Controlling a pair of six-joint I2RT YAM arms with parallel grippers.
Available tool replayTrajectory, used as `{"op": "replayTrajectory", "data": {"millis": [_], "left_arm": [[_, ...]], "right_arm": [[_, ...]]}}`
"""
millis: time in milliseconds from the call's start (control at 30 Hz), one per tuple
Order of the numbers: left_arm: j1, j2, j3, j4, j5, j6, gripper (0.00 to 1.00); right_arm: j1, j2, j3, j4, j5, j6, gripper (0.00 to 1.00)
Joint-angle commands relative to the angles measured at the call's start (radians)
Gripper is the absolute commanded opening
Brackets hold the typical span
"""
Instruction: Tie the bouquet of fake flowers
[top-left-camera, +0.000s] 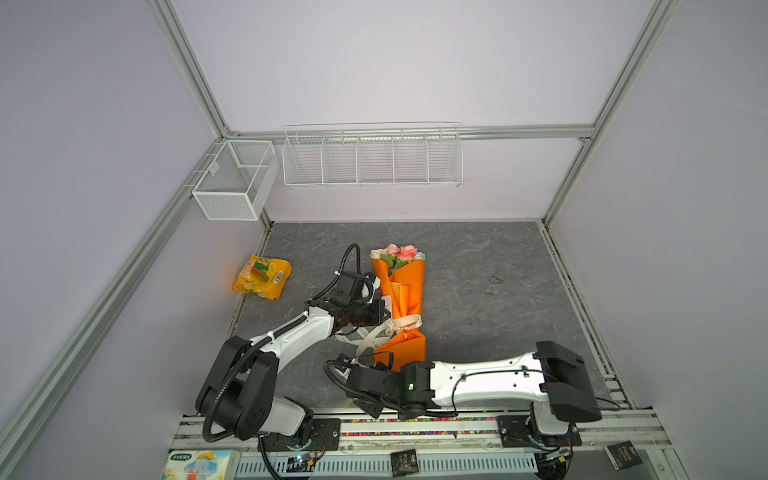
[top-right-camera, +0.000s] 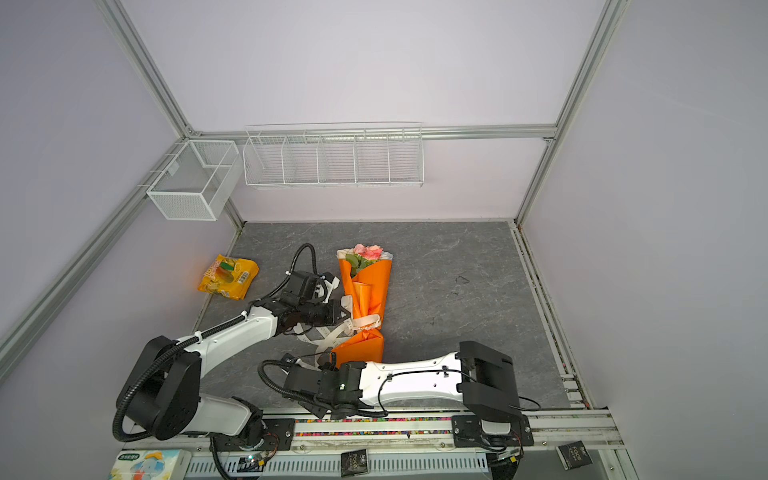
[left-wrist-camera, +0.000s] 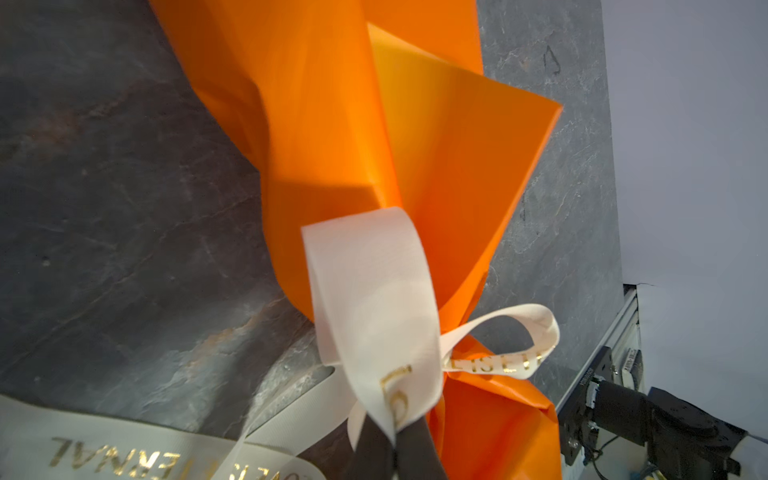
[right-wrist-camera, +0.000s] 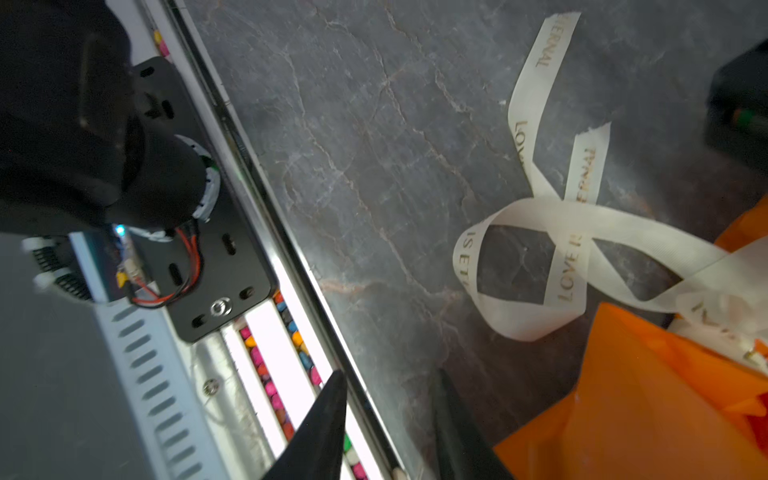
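Here, the bouquet of fake flowers (top-left-camera: 402, 291), pink and cream roses with green leaves rolled in bright orange paper, lies flat near the middle of the dark grey stone-look table (top-left-camera: 490, 316). Its flower heads point to the far wall and its bottom end points to the robot. A cream fabric ribbon with gold letters (top-left-camera: 409, 322) goes around the thin part of the paper, low down on the bouquet. Its loose loops and 2 ends lie on the table to the left of the bouquet. The left pincer (top-left-camera: 387, 315) is just beside that thin part, on its left. In the left wrist view its dark fingers (left-wrist-camera: 419, 451) are squeezed tight together on a loop of the ribbon. The right pincer (right-wrist-camera: 390, 374) is near the bottom end of the bouquet, close to the front edge of the table. Its 2 dark fingers (right-wrist-camera: 324, 424) stand partly apart with bare table between them, and it holds nothing. A flat yellow snack bag (top-left-camera: 262, 277) lies at the left edge of the table, well apart from the bouquet. A long white wire basket (top-left-camera: 372, 160) and a small white mesh box (top-left-camera: 235, 178) hang on the walls behind.
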Motion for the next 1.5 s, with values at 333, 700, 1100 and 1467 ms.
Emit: {"op": "replayTrajectory", "data": {"millis": [333, 700, 1100, 1467], "left_arm": [[0.012, -0.006, 0.061, -0.059, 0.08, 0.0, 0.04], [0.022, 0.011, 0.076, -0.066, 0.084, 0.007, 0.05], [0.023, 0.013, 0.077, -0.062, 0.1, 0.003, 0.05], [0.022, 0.006, 0.094, -0.07, 0.109, 0.007, 0.05]], "right_arm": [[-0.051, 0.274, 0.259, -0.25, 0.147, -0.086, 0.37], [-0.111, 0.354, 0.262, -0.196, 0.063, -0.092, 0.39], [-0.123, 0.325, 0.257, -0.166, -0.024, -0.112, 0.06], [-0.138, -0.142, -0.081, 0.063, -0.13, 0.033, 0.06]]}}
